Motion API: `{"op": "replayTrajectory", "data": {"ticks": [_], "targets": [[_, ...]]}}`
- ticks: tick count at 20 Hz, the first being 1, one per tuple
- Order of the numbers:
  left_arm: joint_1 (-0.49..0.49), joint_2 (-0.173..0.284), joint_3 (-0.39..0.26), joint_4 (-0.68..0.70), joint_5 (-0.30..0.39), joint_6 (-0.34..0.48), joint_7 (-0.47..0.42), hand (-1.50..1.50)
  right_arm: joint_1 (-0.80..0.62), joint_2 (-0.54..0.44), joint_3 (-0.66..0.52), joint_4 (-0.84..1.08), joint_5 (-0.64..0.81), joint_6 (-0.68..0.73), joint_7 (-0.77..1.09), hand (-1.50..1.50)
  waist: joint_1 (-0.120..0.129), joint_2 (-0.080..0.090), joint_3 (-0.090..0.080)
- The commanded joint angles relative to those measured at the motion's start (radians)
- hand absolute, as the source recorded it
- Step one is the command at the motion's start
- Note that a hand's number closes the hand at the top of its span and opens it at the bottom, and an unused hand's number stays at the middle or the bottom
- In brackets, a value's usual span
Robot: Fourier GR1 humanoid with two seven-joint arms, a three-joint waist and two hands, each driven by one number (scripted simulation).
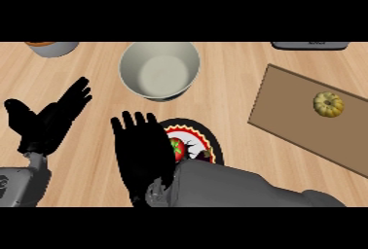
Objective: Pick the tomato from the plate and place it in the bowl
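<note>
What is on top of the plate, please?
On the plate lies a red tomato; only part of it shows. The right hand, fingers straight, and its forearm cover the plate's left and lower parts, so anything else there cannot be seen.

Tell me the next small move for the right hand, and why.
Probably shift the right hand slightly rightward and lower it over the tomato, then curl the fingers. The hand is open, nothing held; the tomato still sits on the plate, mostly beside the palm. The bowl waits just beyond.
</note>
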Motion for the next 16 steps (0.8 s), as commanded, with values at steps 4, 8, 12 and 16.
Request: {"op": "replayTrajectory", "data": {"ticks": [4,8,12,16], "targets": [[-0.006,-0.018,0.000,-0.001,-0.021,0.002,0.008,0.00,-0.023,0.013,0.065,0.094,-0.020,0.019,0.115,-1.50,0.003,0.001,0.000],[-0.003,-0.003,0.032,-0.007,0.003,-0.027,0.030,0.00,0.035,-0.007,0.023,0.049,0.033,0.078,0.104,-1.50,-0.010,-0.001,0.001],[-0.062,-0.024,0.047,0.086,-0.032,-0.016,-0.021,0.00,0.058,0.009,0.022,0.089,0.064,0.077,0.069,-1.50,-0.017,0.002,0.000],[-0.072,-0.024,0.049,0.045,-0.025,-0.021,0.048,0.00,0.059,0.013,0.018,0.101,0.075,0.075,0.075,-1.50,-0.012,0.001,0.001]]}}
